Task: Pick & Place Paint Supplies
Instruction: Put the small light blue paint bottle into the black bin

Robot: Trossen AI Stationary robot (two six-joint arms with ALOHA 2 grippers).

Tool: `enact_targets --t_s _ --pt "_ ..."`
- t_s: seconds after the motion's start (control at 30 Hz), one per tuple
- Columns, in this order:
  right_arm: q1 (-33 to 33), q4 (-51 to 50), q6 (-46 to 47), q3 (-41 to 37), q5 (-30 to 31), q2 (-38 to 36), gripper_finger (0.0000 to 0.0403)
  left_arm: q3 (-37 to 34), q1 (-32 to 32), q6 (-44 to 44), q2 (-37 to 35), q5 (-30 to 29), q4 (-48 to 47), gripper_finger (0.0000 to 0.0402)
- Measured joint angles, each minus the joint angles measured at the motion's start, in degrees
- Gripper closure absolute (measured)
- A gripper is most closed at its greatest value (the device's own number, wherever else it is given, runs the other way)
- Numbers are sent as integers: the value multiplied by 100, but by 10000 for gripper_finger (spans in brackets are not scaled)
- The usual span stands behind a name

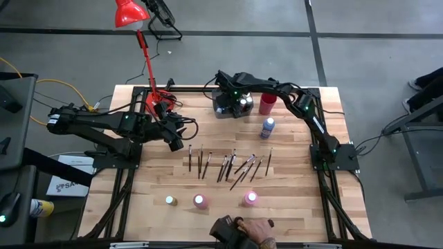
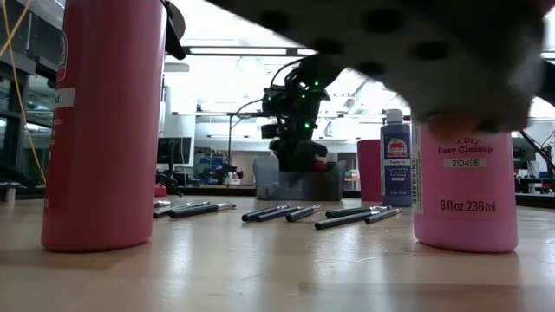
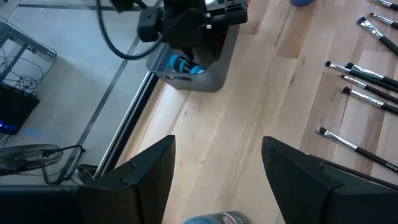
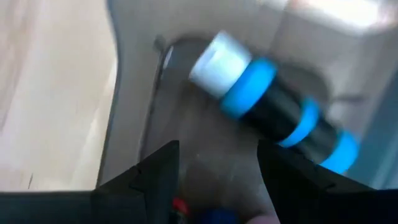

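Note:
My right gripper [image 1: 234, 104] stands open, pointing down over the grey bin [image 1: 220, 112] at the table's far side. Below its fingers [image 4: 217, 146] a dark bottle with blue bands and a white cap [image 4: 273, 109] lies on its side in the bin. My left gripper [image 1: 181, 140] waits open above the table's left part, its fingers [image 3: 217, 142] over bare wood; a blue-grey rounded thing [image 3: 211, 219] shows low between them, apart from both. Several thin dark-handled brushes [image 1: 228, 166] lie flat in a row at mid-table. A blue bottle [image 1: 267, 127] stands upright on its base.
A red cup [image 1: 268, 104] stands right of the bin. Two pink bottles [image 1: 200, 201] [image 1: 250, 199] and a small pale-capped one [image 1: 170, 200] stand near the front edge. A person's hand [image 1: 256, 229] rests at that edge. A red lamp [image 1: 131, 14] reaches in at the far left.

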Motion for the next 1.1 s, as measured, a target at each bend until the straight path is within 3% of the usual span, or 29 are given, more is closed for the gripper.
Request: enact_targets --t_s 0.23,0.43,0.67,1.1 --pt "61 236 -228 0 476 -184 213 0 0 13 0 -1 0 169" --pt "42 359 -326 1 247 -188 232 0 0 -1 -1 -2 0 169" --pt "42 1179 -391 1 204 -188 234 0 0 -18 0 -2 0 169" --pt "3 979 -177 -1 -182 9 234 -2 0 -133 0 -2 -17 169"
